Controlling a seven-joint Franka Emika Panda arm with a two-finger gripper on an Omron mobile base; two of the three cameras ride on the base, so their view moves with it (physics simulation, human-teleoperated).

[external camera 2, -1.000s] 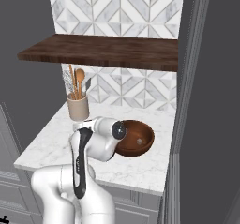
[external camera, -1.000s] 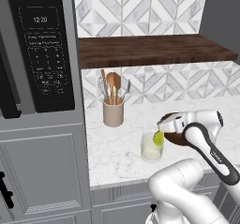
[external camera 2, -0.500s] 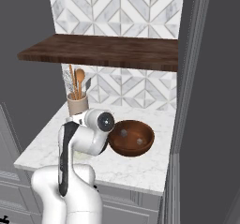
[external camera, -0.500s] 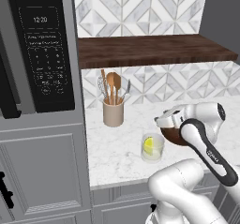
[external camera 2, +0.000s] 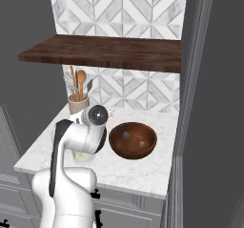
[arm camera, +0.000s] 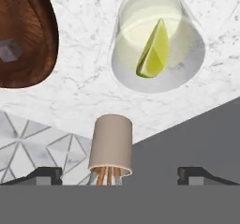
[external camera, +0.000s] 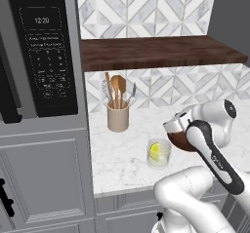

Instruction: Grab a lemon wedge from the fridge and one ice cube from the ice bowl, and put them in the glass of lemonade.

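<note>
The lemon wedge (arm camera: pixel 152 52), bright yellow-green, sits in the glass of lemonade (external camera: pixel 159 153), a short clear tumbler near the worktop's (external camera: pixel 122 154) front edge. The ice bowl (external camera 2: pixel 133 140), dark brown wood with cubes inside, stands beside it. The gripper (arm camera: pixel 120 174) is released, jaws spread wide, empty. A second ago it was over the glass; it has since lifted away.

The white arm (external camera 2: pixel 71 160) rises at lower left before a marble counter (external camera 2: pixel 143 172). Just right of its wrist sits the ice bowl (external camera 2: pixel 133 140), dark wood, with two ice cubes (external camera 2: pixel 126 135) inside. A beige utensil crock (external camera 2: pixel 78 104) holding wooden spoons stands behind, under a dark wooden shelf (external camera 2: pixel 102 52) on patterned tile (external camera 2: pixel 119 7).
</note>
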